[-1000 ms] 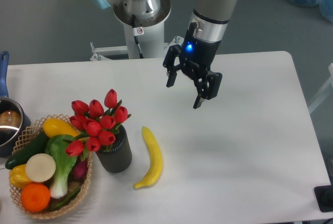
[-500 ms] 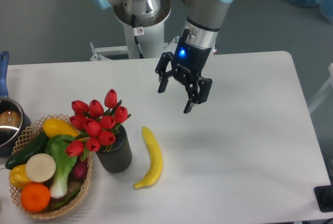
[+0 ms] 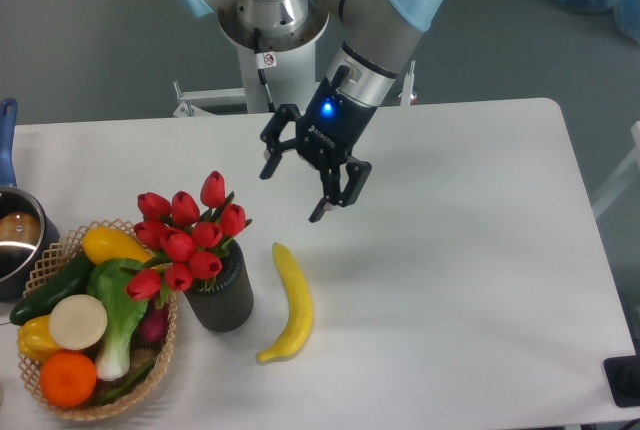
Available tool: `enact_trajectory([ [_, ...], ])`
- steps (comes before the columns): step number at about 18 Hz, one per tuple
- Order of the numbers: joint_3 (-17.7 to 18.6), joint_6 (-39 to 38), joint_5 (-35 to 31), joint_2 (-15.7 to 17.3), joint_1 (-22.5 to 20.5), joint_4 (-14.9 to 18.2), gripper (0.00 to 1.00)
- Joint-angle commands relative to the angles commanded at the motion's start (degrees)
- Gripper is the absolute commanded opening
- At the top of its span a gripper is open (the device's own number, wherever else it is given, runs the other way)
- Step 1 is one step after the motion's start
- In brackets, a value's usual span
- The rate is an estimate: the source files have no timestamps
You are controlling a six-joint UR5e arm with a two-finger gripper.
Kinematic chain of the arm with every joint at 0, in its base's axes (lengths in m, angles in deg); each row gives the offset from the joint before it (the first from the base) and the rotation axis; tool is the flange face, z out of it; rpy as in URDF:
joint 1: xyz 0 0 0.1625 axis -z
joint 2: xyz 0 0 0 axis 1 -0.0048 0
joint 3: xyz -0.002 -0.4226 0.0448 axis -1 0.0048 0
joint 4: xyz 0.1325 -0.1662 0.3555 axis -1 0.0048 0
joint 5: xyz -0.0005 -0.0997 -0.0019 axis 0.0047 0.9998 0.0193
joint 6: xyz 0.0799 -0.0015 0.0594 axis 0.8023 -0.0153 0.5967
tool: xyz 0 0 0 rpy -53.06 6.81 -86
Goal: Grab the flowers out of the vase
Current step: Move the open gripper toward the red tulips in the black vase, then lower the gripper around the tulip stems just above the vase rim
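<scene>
The flowers (image 3: pixel 188 234), a bunch of red tulip buds with green leaves, stand in the vase (image 3: pixel 222 295), a short dark ribbed cylinder at the table's front left. My gripper (image 3: pixel 291 194) hangs above the table to the upper right of the buds, apart from them. Its two black fingers are spread wide and hold nothing.
A yellow banana (image 3: pixel 289 302) lies just right of the vase. A wicker basket (image 3: pixel 162 360) of vegetables and fruit touches the vase on its left. A steel pot (image 3: pixel 14 242) with a blue handle sits at the left edge.
My gripper has moved left across the table toward the flowers, staying open. Nothing on the table has shifted.
</scene>
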Motion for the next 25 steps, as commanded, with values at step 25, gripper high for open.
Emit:
enact_trajectory([
  [25, -3.5, 3.3, 9.7, -11.0, 7.0, -7.8, 1.00],
])
